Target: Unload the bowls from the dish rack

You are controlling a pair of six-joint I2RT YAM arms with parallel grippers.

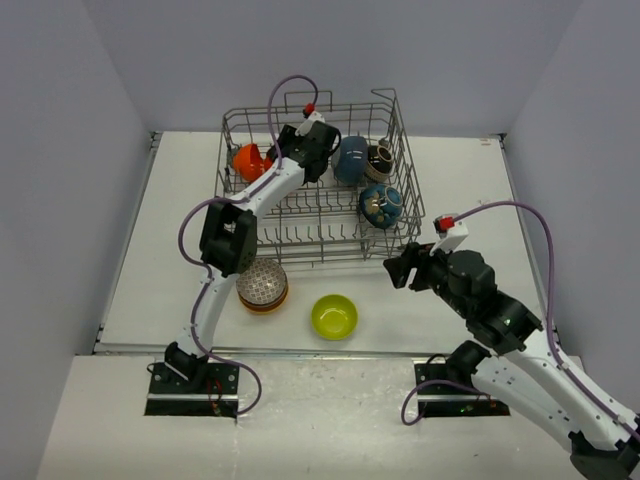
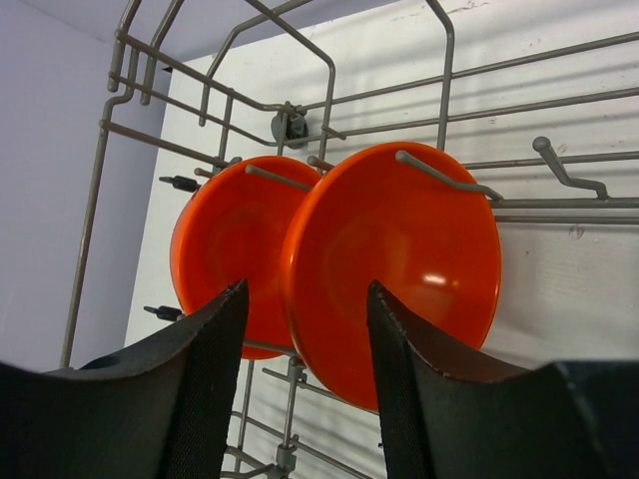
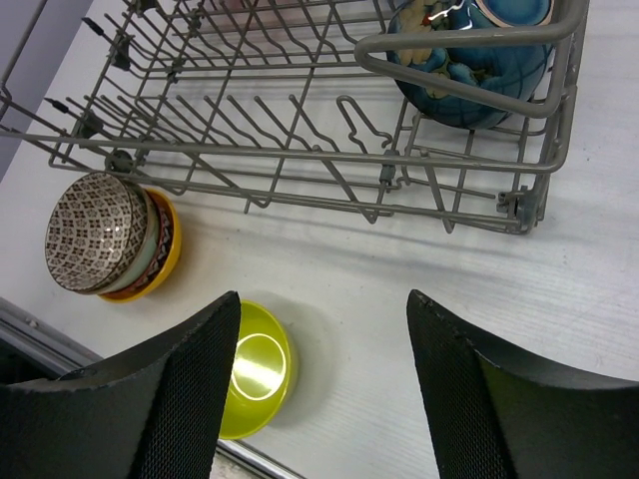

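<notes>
Two orange bowls stand on edge between the tines at the left end of the grey wire dish rack [image 2: 444, 75]. My left gripper [image 2: 308, 286] is open, and its fingers straddle the rim of the nearer orange bowl [image 2: 399, 239]; the farther one [image 2: 225, 239] stands just behind. From above, the left gripper [image 1: 268, 158] is inside the dish rack [image 1: 405, 150] next to an orange bowl [image 1: 246, 160]. A blue bowl [image 1: 350, 158] and a dark teal patterned bowl [image 1: 380, 205] stand at the rack's right end. My right gripper [image 3: 322, 295] hangs open and empty over the table, beside a yellow-green bowl [image 3: 258, 369].
A stack of bowls [image 1: 262, 286] topped by a patterned one sits on the table in front of the rack's left corner, with the yellow-green bowl [image 1: 334, 316] to its right. The right gripper [image 1: 393, 272] is just in front of the rack's near right corner. Another bowl [image 1: 380, 155] leans to the right of the blue one.
</notes>
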